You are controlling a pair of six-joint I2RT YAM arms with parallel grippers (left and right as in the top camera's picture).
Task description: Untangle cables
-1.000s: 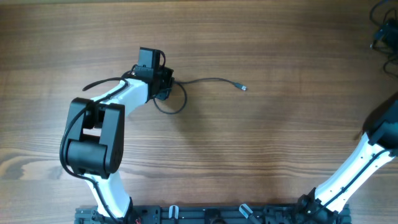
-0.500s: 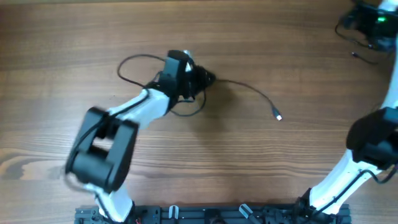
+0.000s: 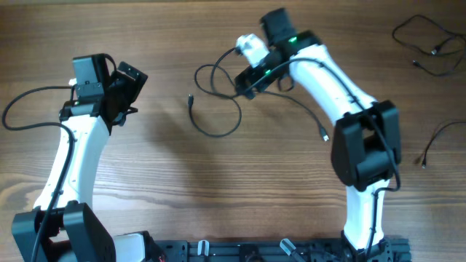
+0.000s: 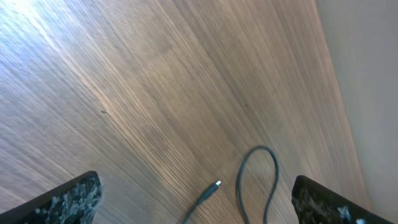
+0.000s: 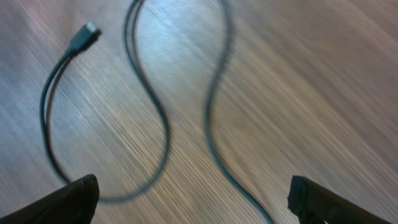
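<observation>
One thin black cable (image 3: 218, 109) lies in loose loops at the table's middle, with one plug tip (image 3: 191, 98) on its left and the other (image 3: 324, 135) on its right. My right gripper (image 3: 246, 80) hovers open just above its upper loops; in the right wrist view the cable (image 5: 158, 118) curves between the fingers, its plug (image 5: 87, 34) at top left. My left gripper (image 3: 128, 93) stands open to the left of the cable, apart from it. The left wrist view shows the plug tip (image 4: 216, 184) and a loop (image 4: 261, 168) ahead of the empty fingers.
More thin black cables lie at the back right corner (image 3: 428, 45) and along the right edge (image 3: 440, 135). A thicker black cord (image 3: 22, 105) from the left arm loops out at the far left.
The left gripper opened, let go of the cable and swung left away from it. The right arm came in from the right edge to hover over the cable, which now lies farther right.
</observation>
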